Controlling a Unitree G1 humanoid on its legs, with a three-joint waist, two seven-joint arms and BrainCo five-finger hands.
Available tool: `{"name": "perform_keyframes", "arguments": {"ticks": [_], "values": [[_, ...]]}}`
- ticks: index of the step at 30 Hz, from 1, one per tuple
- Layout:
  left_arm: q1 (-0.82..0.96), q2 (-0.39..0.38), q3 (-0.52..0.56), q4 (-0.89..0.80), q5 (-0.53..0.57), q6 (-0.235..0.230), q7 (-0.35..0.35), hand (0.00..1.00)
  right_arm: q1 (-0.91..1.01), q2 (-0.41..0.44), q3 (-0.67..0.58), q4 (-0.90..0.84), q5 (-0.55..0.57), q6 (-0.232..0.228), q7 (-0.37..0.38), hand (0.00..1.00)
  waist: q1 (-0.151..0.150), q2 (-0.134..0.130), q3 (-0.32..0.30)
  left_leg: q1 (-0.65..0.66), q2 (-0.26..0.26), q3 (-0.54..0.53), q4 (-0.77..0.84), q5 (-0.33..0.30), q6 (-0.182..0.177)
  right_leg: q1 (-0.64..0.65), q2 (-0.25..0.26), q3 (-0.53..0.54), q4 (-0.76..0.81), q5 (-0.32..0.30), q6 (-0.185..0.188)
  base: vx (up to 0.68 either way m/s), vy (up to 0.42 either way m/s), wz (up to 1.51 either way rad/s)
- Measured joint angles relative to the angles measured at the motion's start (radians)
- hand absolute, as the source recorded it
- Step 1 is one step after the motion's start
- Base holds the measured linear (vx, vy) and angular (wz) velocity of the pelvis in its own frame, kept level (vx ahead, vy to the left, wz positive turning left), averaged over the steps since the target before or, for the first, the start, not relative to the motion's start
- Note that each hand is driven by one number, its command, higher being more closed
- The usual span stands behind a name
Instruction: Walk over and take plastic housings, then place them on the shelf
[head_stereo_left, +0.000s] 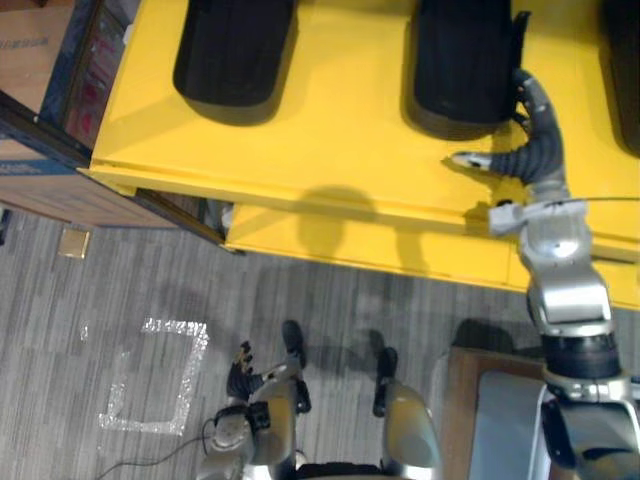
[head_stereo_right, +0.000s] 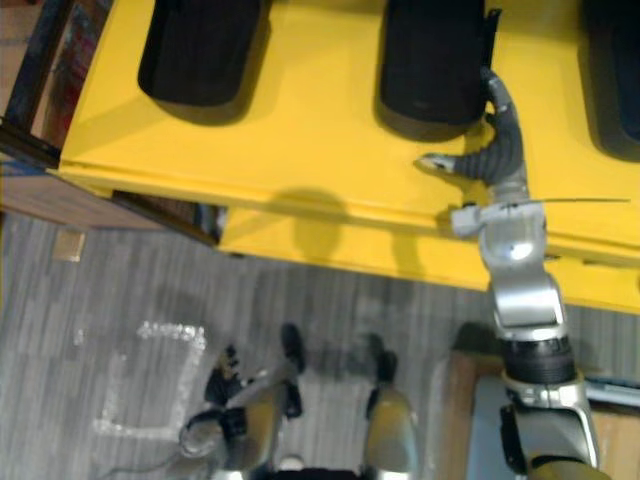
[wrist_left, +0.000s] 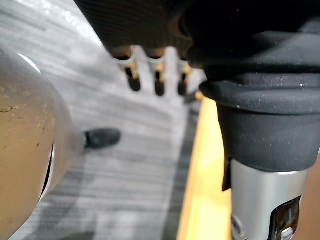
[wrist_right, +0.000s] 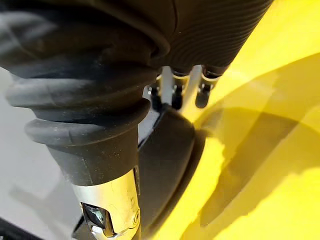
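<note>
Yellow counter (head_stereo_left: 330, 130) across the far side, seen from above, with three black plastic housings lying flat on it: left housing (head_stereo_left: 235, 55), middle housing (head_stereo_left: 462, 60), and third housing (head_stereo_left: 628, 70) cut by the right edge of the head views. All three well apart from one another, none lifted. Right hand (head_stereo_left: 528, 140) up on the counter at the right flank of the middle housing, fingers (wrist_right: 202, 95) fairly straight and side by side, laid along that dark edge and reaching past its rounded corner. Thumb (head_stereo_left: 468, 159) spread wide from the fingers, pointing out flat over bare yellow just in front of the housing, not closed on it. No pinch, nothing clasped; contact along the housing's side only. Left hand (head_stereo_left: 243, 368) low at the robot's side above the grey striped floor (head_stereo_left: 330, 300), fingers loose and slightly bent, holding nothing. Pale tape square (head_stereo_left: 150, 388) on the floor near that hand. Cardboard boxes (head_stereo_left: 30, 45) stacked beyond the counter's left end.
</note>
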Motion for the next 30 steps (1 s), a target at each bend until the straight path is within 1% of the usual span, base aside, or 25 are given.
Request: {"name": "perform_keyframes", "arguments": {"ticks": [6,13,17,18,19,20,21,22,23,25,26,28,29,30], "values": [[0.0,0.0,0.0,0.0,0.0,0.0,0.0,0.0,0.0,0.0,0.0,0.0,0.0,-0.011,0.002,0.0,0.0,0.0,0.0,0.0,0.0,0.0,0.0,0.0,0.0,0.0,0.0,0.0,0.0,0.0,0.0,0.0,0.0,0.0],[0.0,0.0,0.0,0.0,0.001,0.0,-0.001,0.0,0.0,0.0,0.0,-0.001,-0.013,-0.011,-0.002,0.0,0.0,0.0,0.0,0.0,0.0,-0.001,0.0,0.0,0.0,0.003,0.0,-0.002,-0.001,0.0,0.0,0.0,0.0,0.0],[0.0,0.0,0.0,0.002,0.002,0.0,-0.003,0.0,0.008,0.0,-0.003,-0.001,-0.06,-0.011,-0.026,0.0,0.0,0.0,0.0,0.011,0.0,-0.001,0.0,0.0,0.0,0.015,0.0,-0.002,-0.004,0.0,0.0,0.0,0.0,0.0],[0.001,0.0,-0.002,0.006,0.009,-0.002,-0.006,0.0,0.023,0.0,-0.007,-0.003,-0.091,-0.021,-0.044,0.0,0.0,0.003,-0.002,0.028,0.0,-0.001,0.0,-0.005,-0.002,0.037,0.001,-0.005,-0.014,0.0,0.001,0.03,-0.012,-0.01],[0.002,0.0,-0.003,0.012,0.01,-0.003,-0.008,0.0,0.034,0.0,-0.014,-0.012,-0.094,-0.03,-0.051,0.0,0.001,0.005,-0.01,0.034,0.0,0.001,0.0,-0.009,-0.002,0.043,0.001,-0.004,-0.016,0.0,0.001,0.0,0.0,0.0],[0.003,-0.001,-0.004,0.019,0.01,-0.004,-0.008,0.0,0.041,0.0,-0.017,-0.024,-0.1,-0.032,-0.058,0.0,0.0,0.009,-0.02,0.034,0.0,0.002,-0.001,-0.012,-0.003,0.043,0.001,-0.003,-0.019,0.0,0.001,0.04,-0.009,-0.05],[0.008,0.0,-0.003,0.028,0.01,-0.004,-0.008,0.0,0.061,0.0,-0.031,-0.057,-0.13,-0.05,-0.066,0.0,-0.003,0.016,-0.041,0.04,0.0,0.005,-0.002,-0.015,-0.001,0.054,0.002,-0.002,-0.032,0.003,0.004,0.05,-0.01,-0.08],[0.009,0.0,-0.003,0.037,0.011,-0.004,-0.008,0.0,0.072,0.0,-0.04,-0.073,-0.131,-0.065,-0.072,0.0,-0.004,0.017,-0.05,0.053,0.0,0.009,-0.005,-0.02,-0.003,0.067,0.002,0.001,-0.038,0.003,0.005,0.06,-0.011,-0.1],[0.01,-0.001,-0.002,0.048,0.015,-0.006,-0.009,0.0,0.082,0.0,-0.043,-0.082,-0.132,-0.073,-0.078,0.0,-0.005,0.017,-0.06,0.06,0.0,0.012,-0.005,-0.024,-0.004,0.075,0.002,0.003,-0.044,0.003,0.005,0.06,-0.007,-0.18],[0.03,-0.001,0.0,0.089,0.05,-0.006,-0.01,0.0,0.131,0.0,-0.063,-0.128,-0.137,-0.105,-0.091,0.0,-0.016,0.007,-0.13,0.077,0.003,0.03,-0.007,-0.037,-0.009,0.099,0.006,0.012,-0.08,0.012,0.007,0.1,-0.009,-0.2],[0.035,-0.001,0.003,0.096,0.053,-0.006,-0.011,0.0,0.139,0.0,-0.072,-0.137,-0.137,-0.118,-0.096,0.0,-0.022,0.003,-0.141,0.087,0.003,0.033,-0.007,-0.041,-0.01,0.112,0.007,0.014,-0.094,0.016,0.008,0.13,-0.008,-0.21],[0.053,0.001,0.01,0.121,0.081,-0.005,-0.019,0.0,0.173,0.002,-0.131,-0.166,-0.137,-0.162,-0.139,0.0,-0.027,-0.023,-0.201,0.114,0.015,0.065,-0.008,-0.055,-0.022,0.139,0.02,0.042,-0.14,0.034,0.004,0.14,-0.024,-0.39],[0.051,0.001,0.017,0.134,0.085,-0.005,-0.02,0.0,0.178,0.002,-0.15,-0.168,-0.137,-0.17,-0.15,0.0,-0.031,-0.03,-0.21,0.124,0.017,0.069,-0.008,-0.055,-0.023,0.149,0.023,0.045,-0.15,0.037,0.002,0.12,-0.047,-0.38],[0.05,0.0,0.026,0.162,0.087,-0.003,-0.024,0.0,0.207,0.006,-0.205,-0.174,-0.137,-0.19,-0.179,0.0,-0.05,-0.048,-0.241,0.14,0.026,0.079,-0.009,-0.06,-0.03,0.167,0.034,0.053,-0.166,0.043,-0.003,0.07,-0.042,-0.19]]}}
